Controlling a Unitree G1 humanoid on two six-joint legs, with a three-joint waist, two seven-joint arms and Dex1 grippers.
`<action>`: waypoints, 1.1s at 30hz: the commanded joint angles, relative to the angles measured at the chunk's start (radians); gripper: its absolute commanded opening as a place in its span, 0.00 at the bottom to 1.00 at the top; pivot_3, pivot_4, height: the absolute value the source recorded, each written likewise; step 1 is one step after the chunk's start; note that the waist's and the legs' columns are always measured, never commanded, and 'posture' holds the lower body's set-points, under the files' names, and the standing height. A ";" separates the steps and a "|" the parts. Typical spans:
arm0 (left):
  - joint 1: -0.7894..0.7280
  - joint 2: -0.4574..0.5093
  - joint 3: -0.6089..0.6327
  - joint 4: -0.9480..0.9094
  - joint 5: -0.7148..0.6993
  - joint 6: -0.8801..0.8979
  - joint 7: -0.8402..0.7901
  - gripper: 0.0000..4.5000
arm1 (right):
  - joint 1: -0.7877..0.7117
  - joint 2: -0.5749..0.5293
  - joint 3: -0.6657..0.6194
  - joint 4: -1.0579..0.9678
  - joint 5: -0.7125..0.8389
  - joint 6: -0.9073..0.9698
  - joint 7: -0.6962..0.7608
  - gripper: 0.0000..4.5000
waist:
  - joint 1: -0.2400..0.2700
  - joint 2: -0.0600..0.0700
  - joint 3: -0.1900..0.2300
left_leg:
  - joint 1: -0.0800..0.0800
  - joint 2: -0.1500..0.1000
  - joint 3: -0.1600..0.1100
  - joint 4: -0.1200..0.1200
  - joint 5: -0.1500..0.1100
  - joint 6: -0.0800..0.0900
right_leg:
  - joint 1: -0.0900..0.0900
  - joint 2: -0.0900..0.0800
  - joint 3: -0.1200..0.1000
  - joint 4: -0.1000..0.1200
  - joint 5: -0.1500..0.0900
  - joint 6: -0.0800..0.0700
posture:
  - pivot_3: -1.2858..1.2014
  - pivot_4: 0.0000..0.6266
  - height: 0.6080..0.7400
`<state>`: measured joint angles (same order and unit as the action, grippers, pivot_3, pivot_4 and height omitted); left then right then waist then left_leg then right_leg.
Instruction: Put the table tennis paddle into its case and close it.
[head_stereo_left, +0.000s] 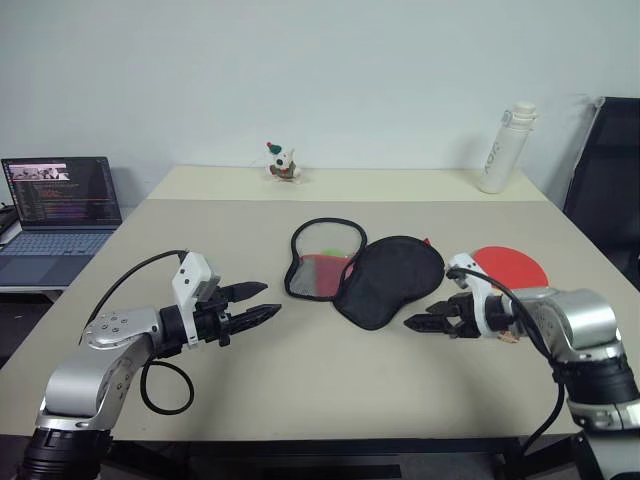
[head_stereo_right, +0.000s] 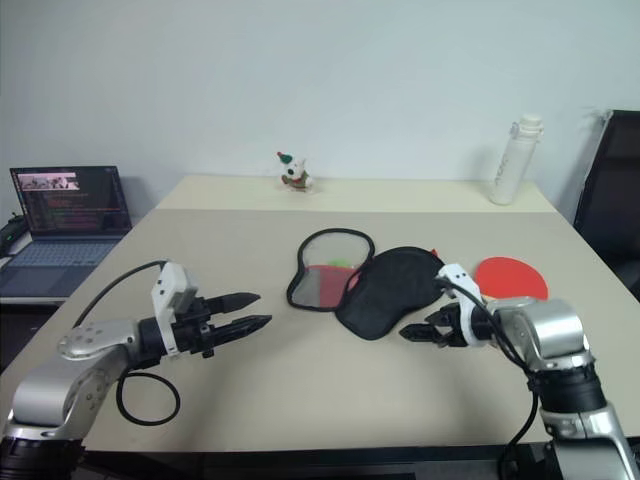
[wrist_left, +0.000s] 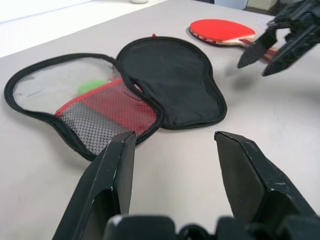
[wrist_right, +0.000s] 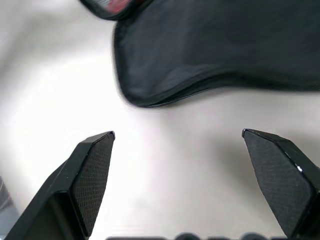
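The case lies unzipped and spread flat in the middle of the table. Its black half (head_stereo_left: 392, 278) is on the right. Its mesh-and-red inner half (head_stereo_left: 318, 262) is on the left, with a small green thing (wrist_left: 92, 86) in it. The table tennis paddle (head_stereo_left: 512, 266) lies red face up just right of the case, its handle (wrist_left: 248, 42) pointing toward me, partly behind my right arm. My right gripper (head_stereo_left: 424, 314) hovers open and empty in front of the black half's near edge (wrist_right: 165, 95). My left gripper (head_stereo_left: 270, 299) is open and empty, left of the case and pointing toward it.
A white bottle (head_stereo_left: 506, 148) and a small toy figure (head_stereo_left: 283, 163) stand at the table's far edge. An open laptop (head_stereo_left: 60, 205) sits on a lower surface to the left. A black chair (head_stereo_left: 610, 180) is at the right.
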<state>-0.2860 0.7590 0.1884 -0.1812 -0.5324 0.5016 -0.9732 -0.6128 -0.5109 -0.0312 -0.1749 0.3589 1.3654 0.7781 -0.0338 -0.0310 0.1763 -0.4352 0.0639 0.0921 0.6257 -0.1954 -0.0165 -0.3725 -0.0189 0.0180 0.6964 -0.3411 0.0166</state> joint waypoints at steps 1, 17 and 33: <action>-0.012 0.013 0.017 -0.034 -0.018 0.006 0.002 0.61 | 0.027 0.094 -0.057 -0.048 -0.021 -0.010 -0.154 1.00 | 0.000 0.000 0.000 | 0.000 0.000 0.000 0.000 0.000 0.000 | 0.000 0.000 0.000 0.001 0.000 0.000 | 0.52 0.24 1.00; -0.028 0.010 -0.001 -0.038 -0.005 0.013 0.006 0.61 | 0.019 0.365 -0.036 0.108 -0.060 -0.260 -0.434 1.00 | -0.003 -0.001 -0.001 | 0.001 0.000 -0.001 0.001 0.001 -0.001 | 0.000 0.001 0.000 0.002 0.000 0.000 | 0.52 0.24 1.00; 0.024 0.006 0.015 -0.016 0.004 -0.041 -0.006 0.61 | -0.073 0.525 -0.212 0.179 0.088 -0.072 -0.525 0.43 | -0.007 -0.001 -0.001 | 0.000 0.000 -0.001 0.000 0.001 -0.001 | 0.000 0.000 -0.001 0.002 0.000 0.000 | 0.52 0.24 1.00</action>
<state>-0.2639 0.7584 0.1812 -0.1816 -0.5254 0.4820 -0.9747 -0.6599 0.0044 -0.2109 0.0169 0.4049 1.2585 0.2570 -0.0406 -0.0325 0.1754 -0.4347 0.0639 0.0913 0.6257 -0.1950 -0.0171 -0.3726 -0.0186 0.0175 0.6980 -0.3409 0.0163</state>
